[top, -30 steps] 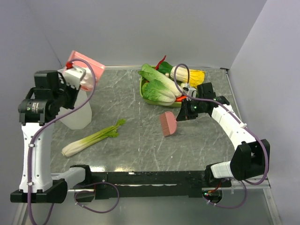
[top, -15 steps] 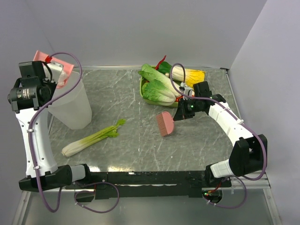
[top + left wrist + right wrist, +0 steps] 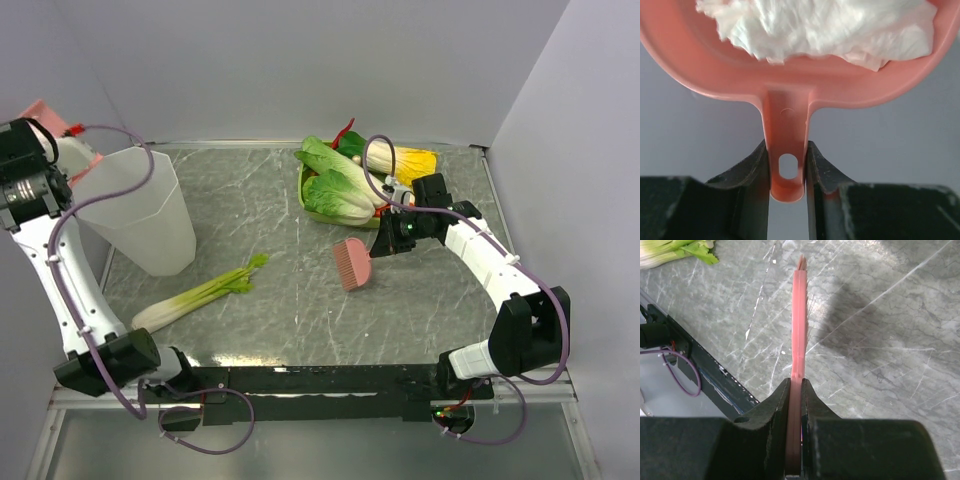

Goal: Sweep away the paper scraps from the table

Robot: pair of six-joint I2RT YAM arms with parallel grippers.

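My left gripper (image 3: pixel 787 167) is shut on the handle of the pink dustpan (image 3: pixel 790 85). Crumpled white paper scraps (image 3: pixel 815 25) lie inside the pan. In the top view the dustpan (image 3: pixel 48 112) is held high at the far left, behind the rim of the white bin (image 3: pixel 140 215). My right gripper (image 3: pixel 385 243) is shut on a pink brush (image 3: pixel 353 262) whose bristles are down near the grey-green marble table (image 3: pixel 270 220). In the right wrist view the brush (image 3: pixel 800 315) stands edge-on between the fingers. No loose scraps show on the table.
A white-stemmed green leek (image 3: pixel 195 295) lies on the table at front left; its tip shows in the right wrist view (image 3: pixel 675 250). A green tray (image 3: pixel 303 190) holding cabbage and other vegetables sits at the back centre. The metal front rail (image 3: pixel 320 378) runs along the near edge.
My left arm has swung up and to the left, carrying the dustpan from over the bin to the far-left corner. The brush shifted slightly left, then stayed still.
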